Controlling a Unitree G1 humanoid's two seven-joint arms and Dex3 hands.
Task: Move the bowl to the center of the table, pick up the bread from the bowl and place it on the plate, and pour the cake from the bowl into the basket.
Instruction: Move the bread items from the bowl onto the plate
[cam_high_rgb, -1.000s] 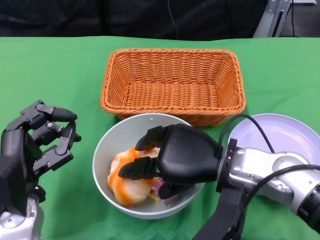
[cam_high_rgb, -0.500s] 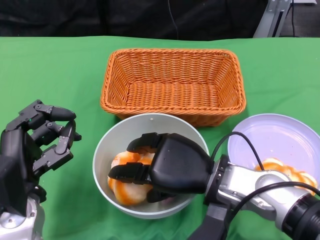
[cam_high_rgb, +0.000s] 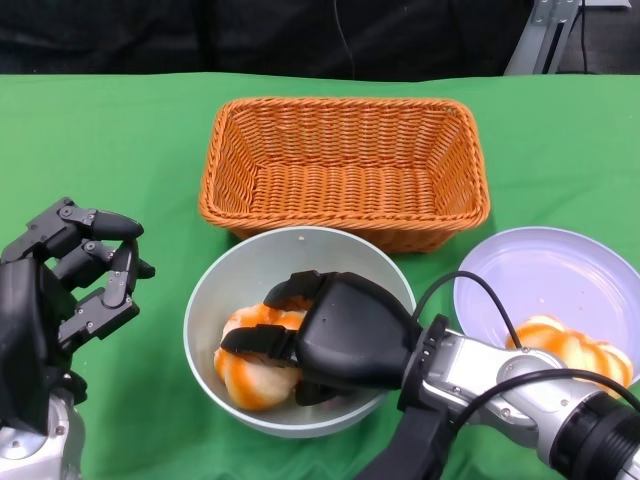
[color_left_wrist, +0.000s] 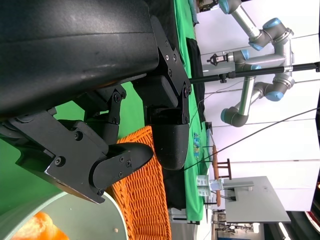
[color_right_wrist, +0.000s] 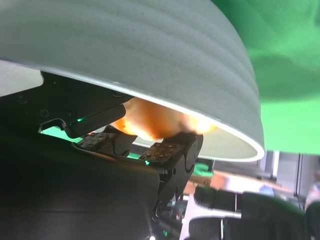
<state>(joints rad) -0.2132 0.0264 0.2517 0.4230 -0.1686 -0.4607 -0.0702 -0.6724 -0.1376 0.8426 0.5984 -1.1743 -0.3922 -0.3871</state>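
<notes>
The grey bowl (cam_high_rgb: 250, 255) stands in front of the orange basket (cam_high_rgb: 345, 165). Inside it lies an orange-and-white bread (cam_high_rgb: 245, 375). My right hand (cam_high_rgb: 345, 335) reaches into the bowl, and its fingers and thumb are open around that bread. In the right wrist view, the finger pads (color_right_wrist: 165, 152) press on the bread (color_right_wrist: 155, 122) under the bowl's rim (color_right_wrist: 150, 45). Whatever else is in the bowl is hidden by the hand. Another orange-and-white bread (cam_high_rgb: 570, 345) lies on the pale plate (cam_high_rgb: 540, 270) at the right. My left hand (cam_high_rgb: 60, 275) hovers left of the bowl, holding nothing.
The green cloth covers the whole table. The basket is empty. The left wrist view shows the left hand's fingers (color_left_wrist: 120, 162), the basket's side (color_left_wrist: 145, 200) and the bowl's rim (color_left_wrist: 75, 220). A cable loops from my right forearm over the plate's near edge.
My right hand has moved left and down into the bowl, and its fingers have stayed open over the bread. The arm's shift has uncovered the bread on the plate. The left hand barely moved.
</notes>
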